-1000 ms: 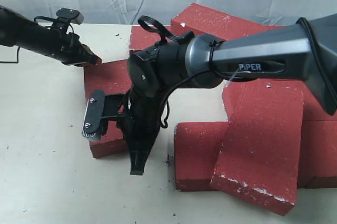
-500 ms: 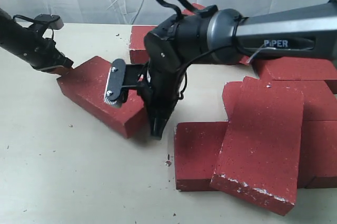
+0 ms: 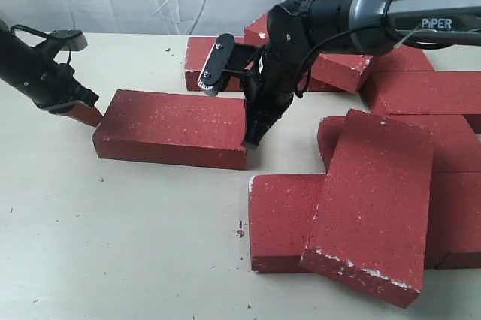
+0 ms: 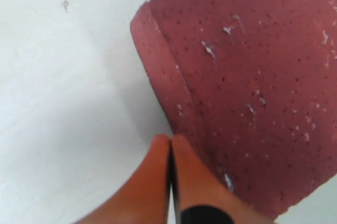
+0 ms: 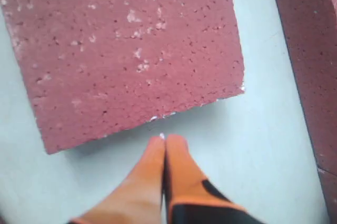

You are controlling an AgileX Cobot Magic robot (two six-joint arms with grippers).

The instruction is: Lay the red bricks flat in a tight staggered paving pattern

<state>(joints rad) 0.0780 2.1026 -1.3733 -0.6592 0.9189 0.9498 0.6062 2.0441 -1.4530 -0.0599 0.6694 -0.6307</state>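
Observation:
One red brick lies flat at centre left, its long side running left to right. My left gripper is shut, its tips against the brick's left end; the left wrist view shows the gripper at the edge of the brick's end face. My right gripper is shut too, pointing down at the brick's right end. In the right wrist view the gripper stands just off the edge of the brick. Neither holds anything.
More red bricks crowd the right: a flat one at the front, a tilted one leaning over it, and others behind. Two more lie at the back. A neighbouring brick's edge shows in the right wrist view.
The brick between the grippers has swung from a slant to lie lengthwise left to right. My right arm has risen and moved right to its right end. The left gripper stays at its left end.

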